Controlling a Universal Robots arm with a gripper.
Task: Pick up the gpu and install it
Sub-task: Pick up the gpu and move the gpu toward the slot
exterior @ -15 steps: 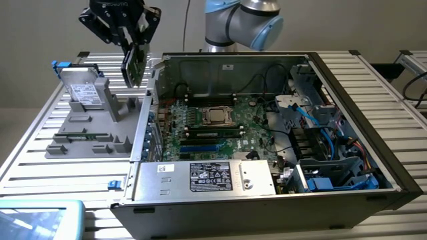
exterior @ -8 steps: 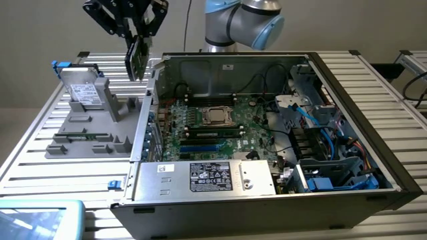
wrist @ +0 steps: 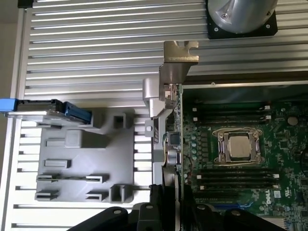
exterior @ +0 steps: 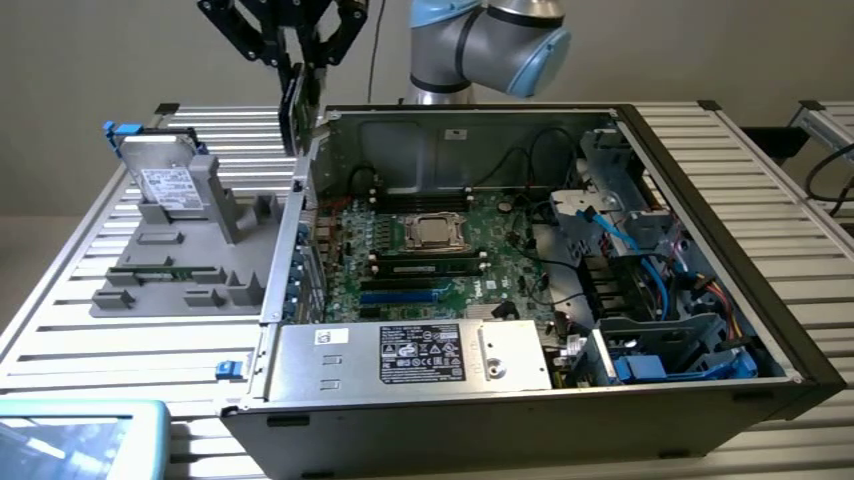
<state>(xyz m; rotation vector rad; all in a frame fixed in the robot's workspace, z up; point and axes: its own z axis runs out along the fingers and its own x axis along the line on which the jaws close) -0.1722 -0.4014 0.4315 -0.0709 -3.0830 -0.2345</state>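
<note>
My gripper (exterior: 302, 62) hangs above the back left corner of the open computer case (exterior: 801, 345), shut on the gpu (exterior: 296, 115). The gpu is a thin card that hangs on edge below the fingers, just outside and above the case's left wall. In the wrist view the gpu (wrist: 172, 139) is seen edge-on, with its silver end bracket (wrist: 174, 72) at the far end. There my gripper (wrist: 173, 195) clamps the card from both sides. The card's edge lines up with the border between the case wall and the green motherboard (wrist: 240, 144).
Inside the case, the motherboard (exterior: 427, 250) lies flat with its processor socket (exterior: 434, 230) and memory slots. A power supply (exterior: 414, 355) sits at the front and a drive cage with blue cables (exterior: 641, 340) at the exterior view's right. A grey fixture (exterior: 187, 265) holding a hard drive (exterior: 171, 185) stands to the left.
</note>
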